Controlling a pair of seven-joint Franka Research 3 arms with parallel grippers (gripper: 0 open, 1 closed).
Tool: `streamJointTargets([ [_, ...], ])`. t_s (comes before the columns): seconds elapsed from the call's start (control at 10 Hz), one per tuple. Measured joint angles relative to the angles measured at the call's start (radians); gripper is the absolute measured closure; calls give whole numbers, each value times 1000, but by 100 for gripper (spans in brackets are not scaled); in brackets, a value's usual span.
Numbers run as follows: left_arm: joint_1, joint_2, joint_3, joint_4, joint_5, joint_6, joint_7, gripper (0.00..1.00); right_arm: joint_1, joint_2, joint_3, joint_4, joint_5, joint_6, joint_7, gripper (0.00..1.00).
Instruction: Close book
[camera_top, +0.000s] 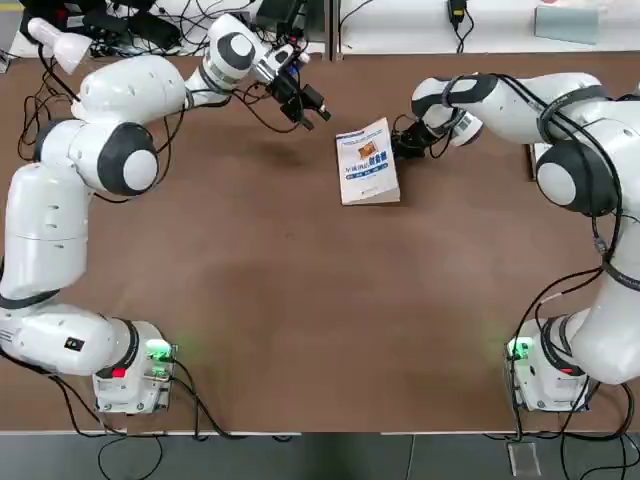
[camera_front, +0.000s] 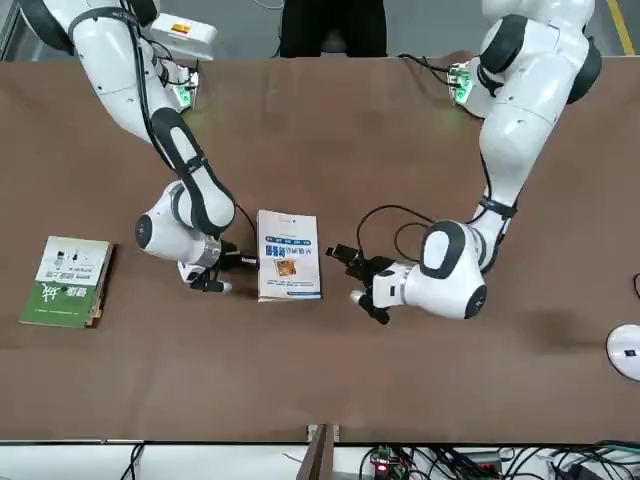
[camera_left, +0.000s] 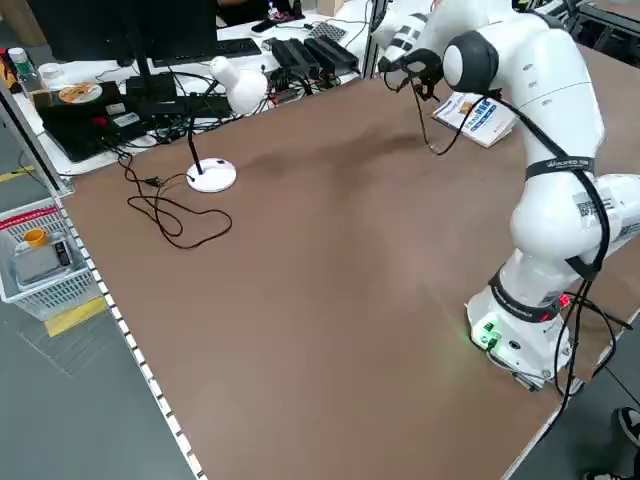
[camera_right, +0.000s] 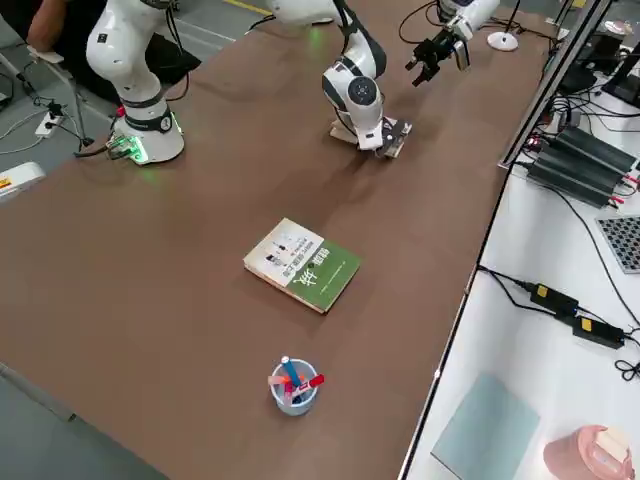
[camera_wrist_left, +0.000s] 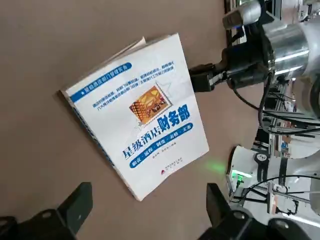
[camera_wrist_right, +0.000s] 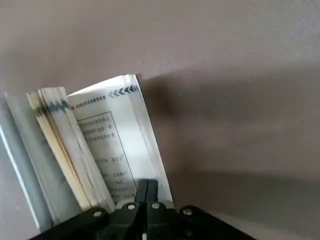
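Lying cover-up at top view's centre: thin white paperback book, blue title band, orange picture; right gripper clenched at its page edge, left gripper released upper left.

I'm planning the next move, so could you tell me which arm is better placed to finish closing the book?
The right, probably. The right hand, shut, sits at the book's edge, where the wrist view shows pages fanned apart. The left hand is open, off to the book's other side, apart from it.
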Motion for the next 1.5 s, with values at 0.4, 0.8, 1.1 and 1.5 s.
streamJointTargets([
  [0.4,-6,-65,19,1,68,-4,-68,0,0,0,0,0,0,-2,0,99],
  [0.8,-9,-141,20,1,171,-7,-152,0,-10,-2,-5,9,0,-48,-1,99],
  [1.1,-9,-201,23,1,259,-7,-203,0,-36,-36,-9,31,0,-120,-2,99],
  [1.5,-9,-278,46,1,338,-43,-287,0,-75,-106,-12,36,-27,-173,-18,99],
])
